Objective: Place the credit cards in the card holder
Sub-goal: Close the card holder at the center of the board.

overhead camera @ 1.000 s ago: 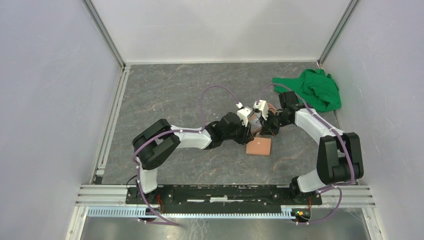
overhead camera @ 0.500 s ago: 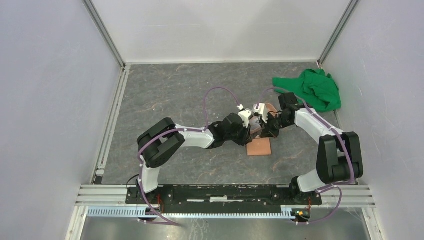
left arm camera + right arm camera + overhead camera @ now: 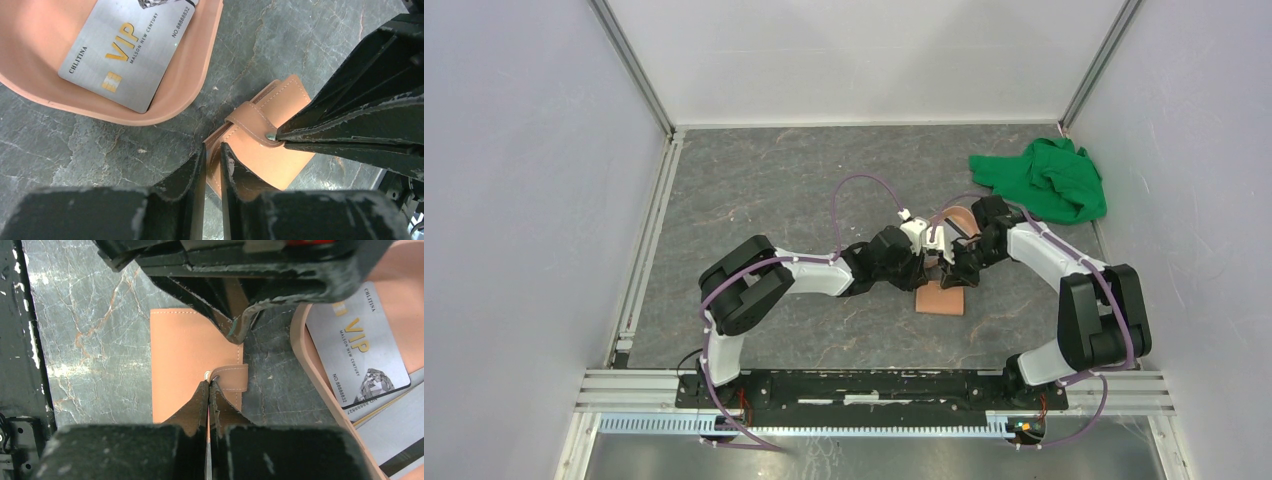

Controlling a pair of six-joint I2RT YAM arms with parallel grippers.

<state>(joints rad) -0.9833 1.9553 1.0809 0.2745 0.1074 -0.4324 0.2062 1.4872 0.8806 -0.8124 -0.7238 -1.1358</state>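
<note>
card holder (image 3: pixel 267 162) (one, tan) | left gripper (image 3: pixel 212 150) pinches its edge | right gripper (image 3: pixel 208 386) closed, tips touching it

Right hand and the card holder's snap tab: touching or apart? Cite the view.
Touching. Left wrist view: tips of the right hand pinch the snap tab at its stud.

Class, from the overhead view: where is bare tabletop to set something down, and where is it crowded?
Bare: the table at far left, between left wall and left arm; the near strip between card holder and base rail. Crowded: centre, where left gripper, right gripper, card holder and pink tray meet; green cloth fills the far-right corner.
</note>
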